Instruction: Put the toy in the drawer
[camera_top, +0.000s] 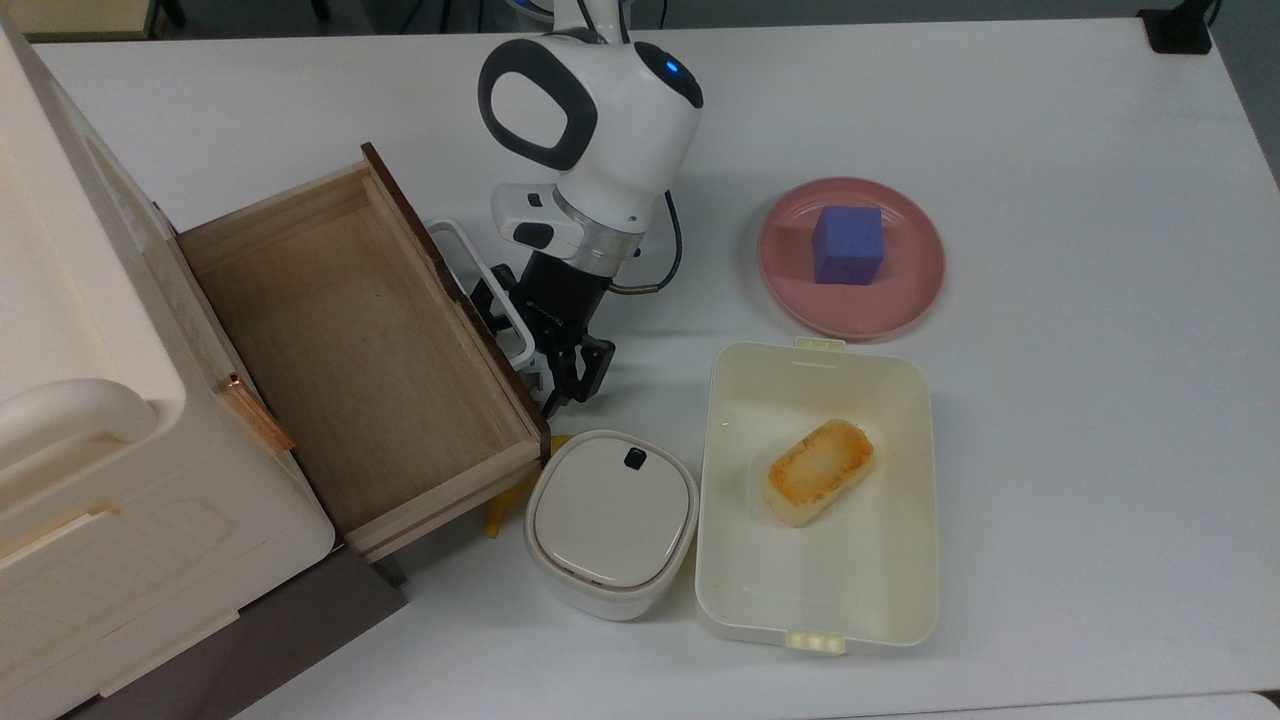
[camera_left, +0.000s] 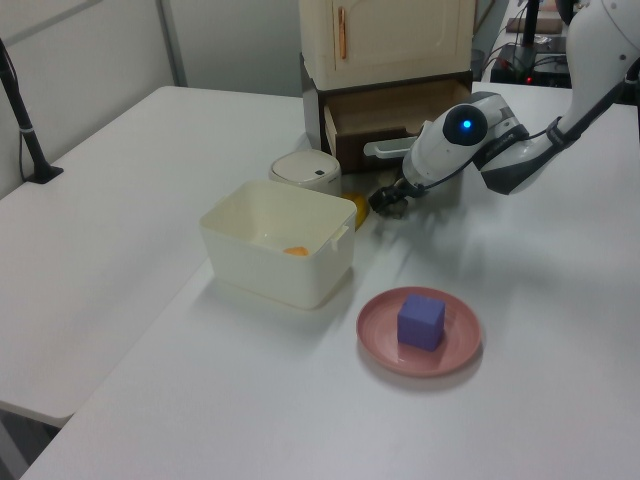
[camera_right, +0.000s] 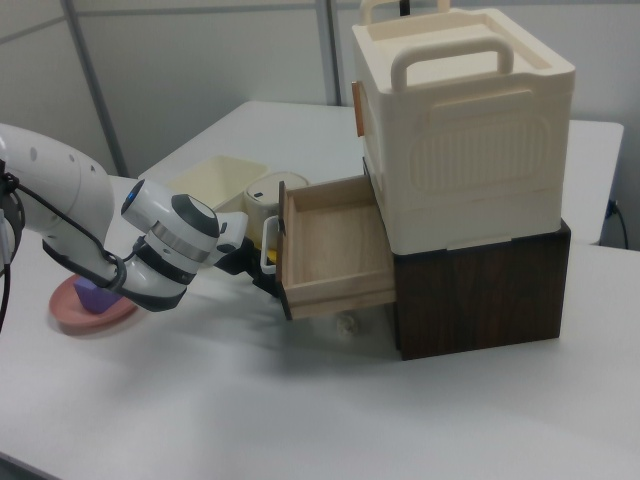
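The gripper (camera_top: 566, 393) is hanging low over the white table (camera_top: 1050, 450), right at the dark front panel of the open wooden drawer (camera_top: 350, 340), near the end of its white loop handle (camera_top: 455, 240); the panda toy (camera_top: 533, 377) is sitting on the table at the gripper's tip, peeking out between handle and black gripper body in the top view, outside the drawer; the gripper is still open, not yet closed on it; in the left view the gripper (camera_left: 386, 202) is covering the toy; just beyond the tip a white lidded container (camera_top: 610, 520) is standing, with a yellow thing (camera_top: 503, 508) poking out between it and the drawer's corner; beside that a cream tub (camera_top: 815, 352) is holding a toasted bread-like piece (camera_top: 818, 472); a purple cube (camera_top: 847, 245) is resting on a pink plate (camera_top: 905, 295) well apart; small white lettering on the gripper body is proving unreadable.
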